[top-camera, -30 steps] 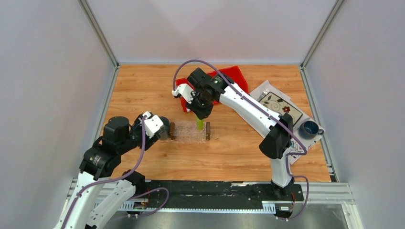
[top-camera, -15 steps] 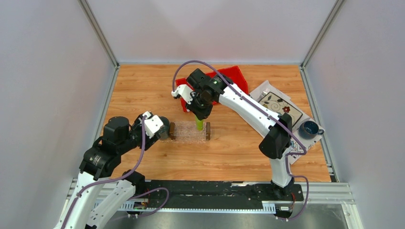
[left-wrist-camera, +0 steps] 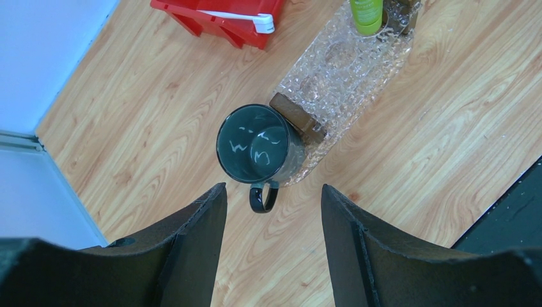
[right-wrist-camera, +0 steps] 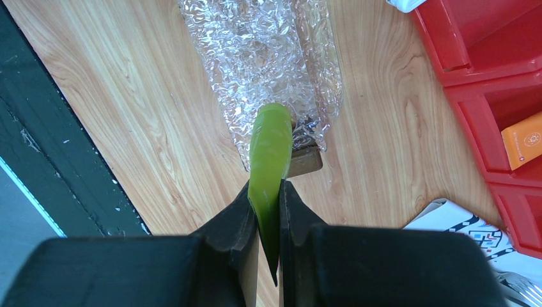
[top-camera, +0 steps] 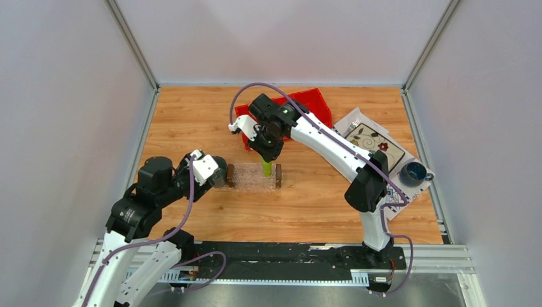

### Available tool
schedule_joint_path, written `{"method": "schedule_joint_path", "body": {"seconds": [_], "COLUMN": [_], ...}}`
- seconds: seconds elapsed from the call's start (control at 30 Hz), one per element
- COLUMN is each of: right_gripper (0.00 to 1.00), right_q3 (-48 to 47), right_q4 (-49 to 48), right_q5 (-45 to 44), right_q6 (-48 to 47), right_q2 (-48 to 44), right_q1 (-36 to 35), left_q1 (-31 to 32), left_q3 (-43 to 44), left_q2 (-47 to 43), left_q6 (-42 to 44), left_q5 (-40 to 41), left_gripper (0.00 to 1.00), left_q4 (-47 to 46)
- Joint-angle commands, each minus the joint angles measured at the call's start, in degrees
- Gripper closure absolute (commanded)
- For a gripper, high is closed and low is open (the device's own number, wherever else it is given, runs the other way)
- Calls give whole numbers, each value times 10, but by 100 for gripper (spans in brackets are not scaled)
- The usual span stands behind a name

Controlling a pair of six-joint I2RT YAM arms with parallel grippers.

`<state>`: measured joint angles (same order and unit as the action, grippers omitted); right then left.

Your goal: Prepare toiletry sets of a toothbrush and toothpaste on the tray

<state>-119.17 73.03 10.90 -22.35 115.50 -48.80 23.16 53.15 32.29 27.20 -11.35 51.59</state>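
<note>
Pinching the flat tail suits this green tube, likely light and squashy; right gripper clamps there, left gripper gapes

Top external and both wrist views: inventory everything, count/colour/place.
green toothpaste: one, lime green, held over the tray's right end
orange toothpaste: one, orange, in a red bin compartment
toothbrush: one, white, on the red bin
tray: one, clear with brown handles, table centre
red bin: one, red, behind the tray
left mug: one, dark, beside the tray's left handle
right mug: one, dark, on the cloth
cloth: one, white patterned, table's right side
left fingers: open, above the left mug
right fingers: shut on the green toothpaste
</note>
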Motion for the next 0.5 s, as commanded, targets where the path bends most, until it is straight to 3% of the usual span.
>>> {"method": "schedule_joint_path", "body": {"seconds": [0.0,0.47], "right_gripper": [100,100], "right_q3": [-2,10], "right_q4": [-22,-28], "right_q5": [-3,-8], "right_q6": [0,-2], "right_q2": [2,2], "right_q1": [-6,-7], "left_q1": [-2,-3], "left_q3": [-8,-14], "left_q2": [-5,-7], "left_q6": [4,2], "left_q5": [5,1], "left_gripper": [36,36], "left_q4": [-11,-15]}}
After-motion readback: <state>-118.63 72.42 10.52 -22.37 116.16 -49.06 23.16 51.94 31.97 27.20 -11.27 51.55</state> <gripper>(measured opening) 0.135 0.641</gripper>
